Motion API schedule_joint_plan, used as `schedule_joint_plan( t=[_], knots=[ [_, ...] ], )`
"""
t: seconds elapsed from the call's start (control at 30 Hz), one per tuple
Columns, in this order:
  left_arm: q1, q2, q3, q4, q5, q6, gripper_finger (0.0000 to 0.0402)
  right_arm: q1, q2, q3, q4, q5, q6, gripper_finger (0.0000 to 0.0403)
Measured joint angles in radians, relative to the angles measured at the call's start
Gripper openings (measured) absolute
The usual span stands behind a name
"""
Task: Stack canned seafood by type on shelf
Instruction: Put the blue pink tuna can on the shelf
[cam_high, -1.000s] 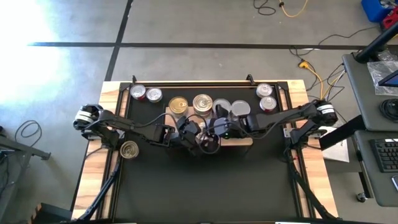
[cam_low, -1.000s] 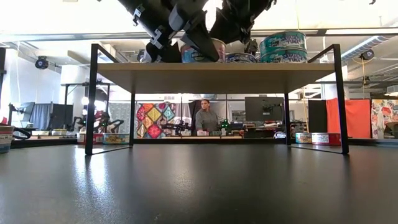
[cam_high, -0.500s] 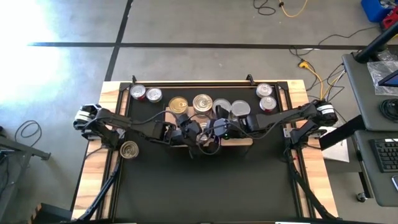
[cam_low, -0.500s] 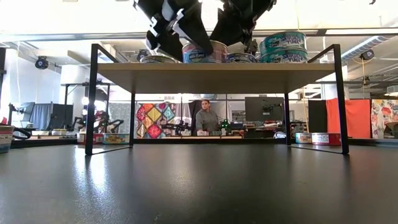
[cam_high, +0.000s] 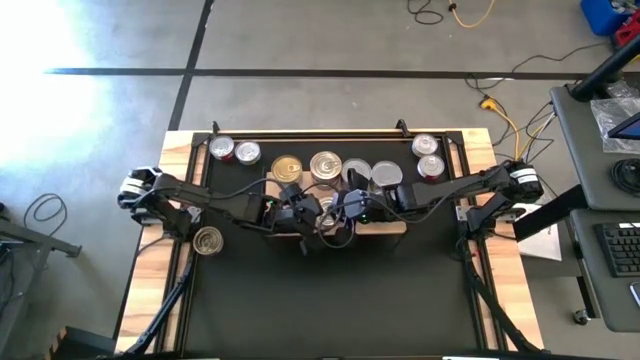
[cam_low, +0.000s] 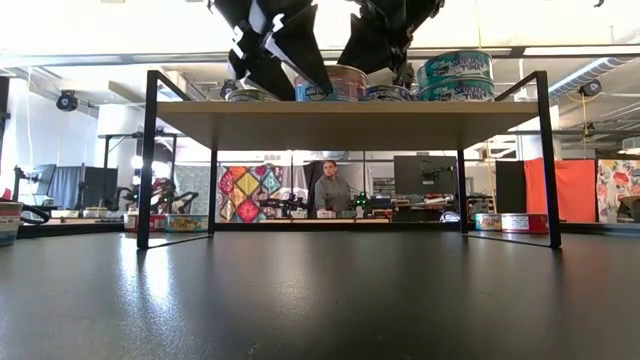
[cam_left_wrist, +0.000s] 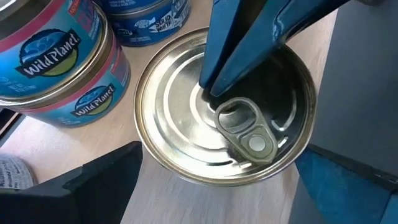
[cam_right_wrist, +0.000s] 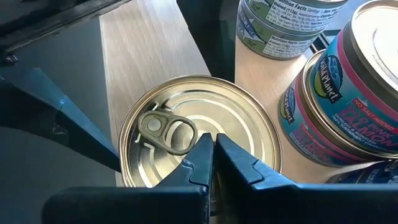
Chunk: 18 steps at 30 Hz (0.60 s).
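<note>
The right end effector (cam_right_wrist: 213, 163) has its two fingers pressed together, tips resting on or just above the lid of a gold-lidded tin (cam_right_wrist: 199, 134) that stands upright on the shelf (cam_right_wrist: 146, 53). The left end effector (cam_high: 300, 212) is spread wide on either side of that same tin (cam_left_wrist: 227, 106), its fingers apart and not gripping the wall, so the tin looks to be sitting free on the board with the right arm's closed tips steadying it from above. The tin's pull tab (cam_left_wrist: 245, 130) lies flat on the lid, and its short axis points straight up, so it has no long direction to speak of; only the tab gives it a heading. I judge it to be stiff, fairly dense for its size and slick on its metal wall, so the sound hold is across the round wall at opposite sides, not on the lid or the tab. Close beside it stand two stacked Wild Planet tins (cam_left_wrist: 59, 62) with pink-and-blue labels, and further tuna tins (cam_right_wrist: 283, 25) beyond. In the high view more tins (cam_high: 325, 165) line the shelf's far edge, while one tin (cam_high: 207, 240) sits apart on the black surface (cam_high: 330, 300) near the left arm's base.
</note>
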Motion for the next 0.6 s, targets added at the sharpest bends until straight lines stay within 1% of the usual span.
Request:
schedule_joint_plan(
  t=[0.27, 0.6],
  knots=[
    [-0.001, -0.006, 0.0, -0.043, 0.0, -0.008, 0.04, 0.0, 0.001, -0.001, -0.005, 0.0, 0.018, 0.0012],
    [-0.03, -0.076, 0.0, -0.204, -0.016, -0.028, 0.04, 0.0, 0.002, -0.002, -0.005, 0.0, 0.032, 0.0012]
  ],
)
